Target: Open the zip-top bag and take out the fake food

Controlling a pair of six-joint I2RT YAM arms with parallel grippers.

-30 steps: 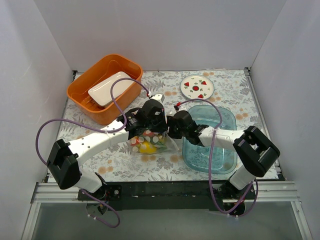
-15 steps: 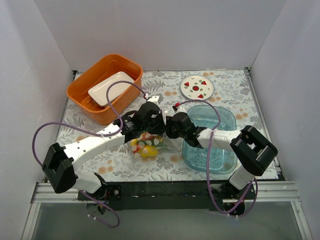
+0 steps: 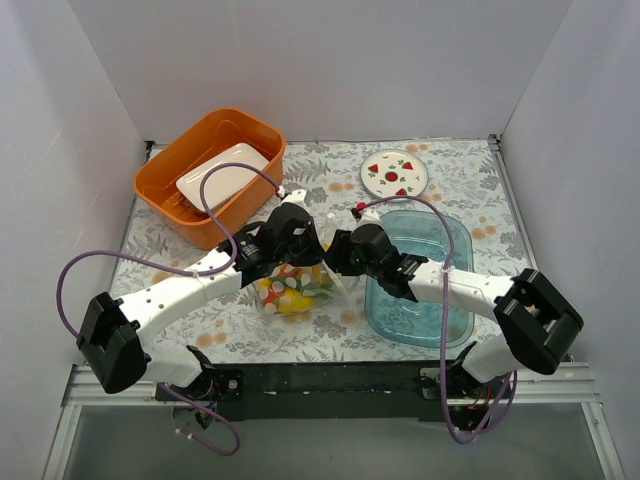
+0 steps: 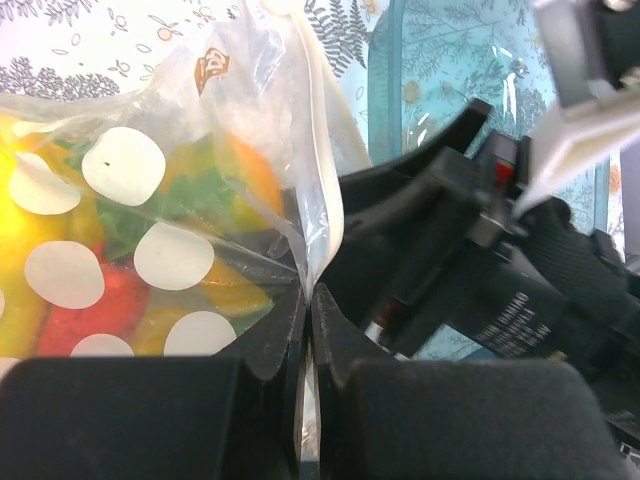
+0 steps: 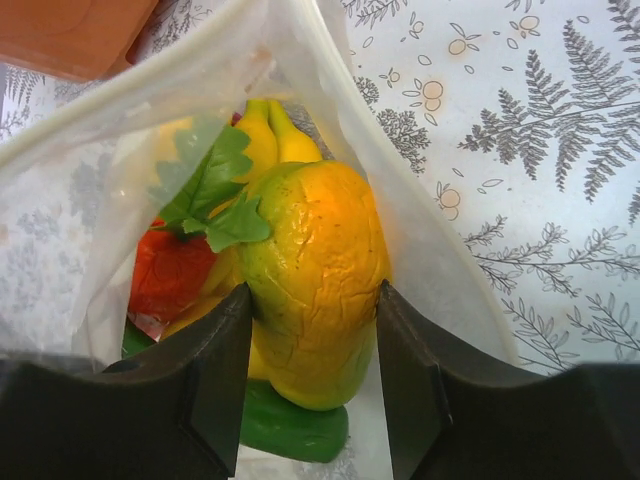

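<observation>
Item 1: left gripper (image 4: pixel 308 300) — jaws pressed together on the white zip edge of the zip-top bag (image 4: pixel 120 165), which rises just ahead of them.
Item 2: right gripper (image 5: pixel 312 292) — jaws apart, flanking the fake food (image 5: pixel 315 230) inside the bag's mouth; they grip it.

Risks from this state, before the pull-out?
1. The left end effector pinches only a thin sliver of rim on the zip-top bag. If that slips, the bag may follow the pull.
2. The right end effector grips the yellow-orange fruit on its rounded sides, so it might squirt free.
3. The green leaf lies against that fruit and may be dragged out with it.
</observation>
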